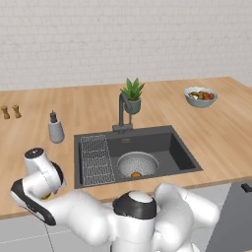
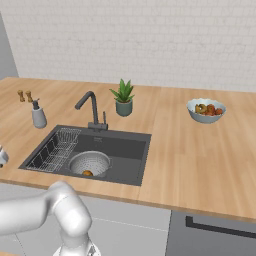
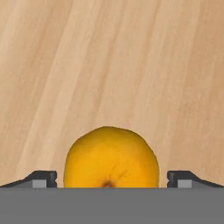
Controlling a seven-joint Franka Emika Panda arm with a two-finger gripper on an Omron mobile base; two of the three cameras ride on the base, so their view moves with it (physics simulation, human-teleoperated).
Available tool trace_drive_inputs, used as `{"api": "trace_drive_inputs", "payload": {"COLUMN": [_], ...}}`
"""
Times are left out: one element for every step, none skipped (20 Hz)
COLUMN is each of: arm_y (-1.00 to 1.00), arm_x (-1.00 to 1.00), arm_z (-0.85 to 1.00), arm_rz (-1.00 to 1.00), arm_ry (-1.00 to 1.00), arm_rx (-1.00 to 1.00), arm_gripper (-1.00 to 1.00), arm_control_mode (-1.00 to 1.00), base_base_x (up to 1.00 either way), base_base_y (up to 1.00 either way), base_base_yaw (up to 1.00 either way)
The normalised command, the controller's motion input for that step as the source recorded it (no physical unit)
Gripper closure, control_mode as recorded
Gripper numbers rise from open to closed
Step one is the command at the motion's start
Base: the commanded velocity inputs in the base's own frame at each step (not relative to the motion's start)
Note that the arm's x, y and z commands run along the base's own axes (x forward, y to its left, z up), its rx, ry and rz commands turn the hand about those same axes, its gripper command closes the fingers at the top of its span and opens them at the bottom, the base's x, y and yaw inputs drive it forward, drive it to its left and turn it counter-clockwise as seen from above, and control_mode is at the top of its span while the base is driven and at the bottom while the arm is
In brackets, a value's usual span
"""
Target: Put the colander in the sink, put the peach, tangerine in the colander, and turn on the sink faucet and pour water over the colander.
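The tangerine (image 3: 109, 157), bright yellow-orange, lies on the wooden counter between my gripper's (image 3: 112, 180) open fingertips (image 3: 41, 178), which stand clear of its sides. My arm (image 1: 39, 177) bends down to the counter left of the sink (image 1: 179, 147). The silvery colander (image 1: 138, 162) sits in the dark basin with the peach (image 1: 136, 174) inside it. From the right base view the colander (image 2: 90, 162) and peach (image 2: 87, 173) show the same way. The dark faucet (image 1: 122, 110) stands behind the basin. Water is out of view.
A wire rack (image 1: 96, 160) fills the sink's left side. A grey soap dispenser (image 1: 55, 130) and two small shakers (image 1: 11, 111) stand on the counter at the left. A potted plant (image 1: 132, 96) is behind the faucet, and a fruit bowl (image 1: 200, 96) sits far right.
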Motion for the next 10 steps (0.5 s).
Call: {"api": "trace_drive_inputs", "payload": {"arm_y": [0.04, 0.04, 0.01, 0.02, 0.05, 0.11, 0.16, 0.13, 0.07, 0.03], "arm_x": [0.06, 0.01, 0.00, 0.00, 0.00, 0.00, 0.00, 0.01, 0.00, 0.00], "arm_z": [-0.14, -0.14, -0.14, -0.14, -0.19, -0.16, -0.16, -0.15, -0.11, -0.11], "arm_rz": [0.00, 0.00, 0.00, 0.00, 0.00, 0.00, 0.00, 0.00, 0.00, 0.00], "arm_ry": [0.00, 0.00, 0.00, 0.00, 0.00, 0.00, 0.00, 0.00, 0.00, 0.00], "arm_rx": [-0.02, -0.03, -0.03, -0.03, -0.03, -0.04, -0.04, -0.04, -0.04, -0.03], "arm_gripper": [-1.00, -1.00, -1.00, -1.00, -1.00, -1.00, 1.00, 1.00, 1.00, 1.00], "arm_control_mode": [-1.00, -1.00, -1.00, -1.00, -1.00, -1.00, -1.00, -1.00, -1.00, -1.00], "base_base_x": [0.00, 0.00, 0.00, 0.00, 0.00, 0.00, 0.00, 0.00, 0.00, 0.00], "base_base_y": [0.00, 0.00, 0.00, 0.00, 0.00, 0.00, 0.00, 0.00, 0.00, 0.00], "base_base_yaw": [0.00, 0.00, 0.00, 0.00, 0.00, 0.00, 0.00, 0.00, 0.00, 0.00]}}
